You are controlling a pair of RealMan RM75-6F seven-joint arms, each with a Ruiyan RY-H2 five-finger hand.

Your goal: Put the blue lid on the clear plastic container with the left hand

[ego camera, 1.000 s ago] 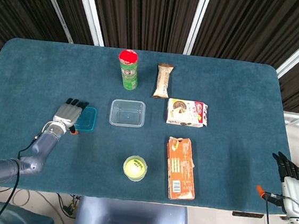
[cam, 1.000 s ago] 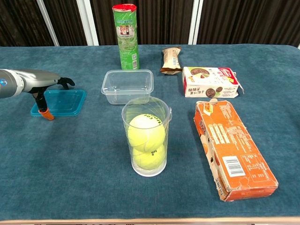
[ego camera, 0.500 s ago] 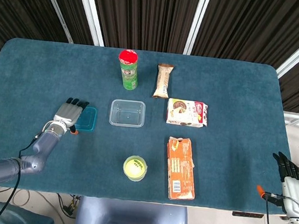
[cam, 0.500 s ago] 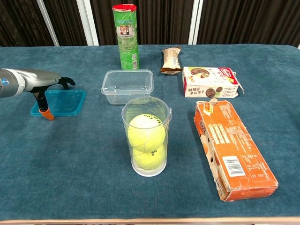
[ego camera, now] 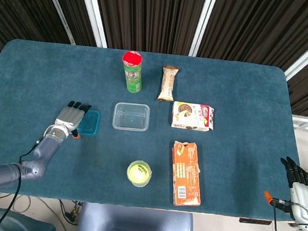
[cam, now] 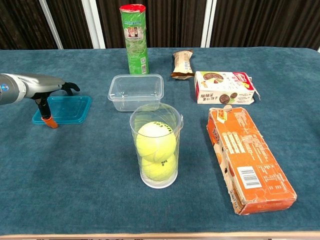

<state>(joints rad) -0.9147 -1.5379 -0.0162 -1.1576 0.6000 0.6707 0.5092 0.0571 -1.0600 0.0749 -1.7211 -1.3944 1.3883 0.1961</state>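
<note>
The grey left hand, fingers spread flat, rests over the flat blue plastic lid; the clear rectangular plastic container sits just beyond it.

A clear, glossy plastic container and translucent blue plastic lid lie on the matt, cloth-covered teal surface.

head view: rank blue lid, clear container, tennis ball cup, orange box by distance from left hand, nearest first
1. blue lid: directly under the fingers of the left hand, at the table's left.
2. clear plastic container: just right of the lid, mid-table.
3. cup of tennis balls: toward the front edge, right of the hand.
4. orange box: farther right, beyond the cup.
</note>
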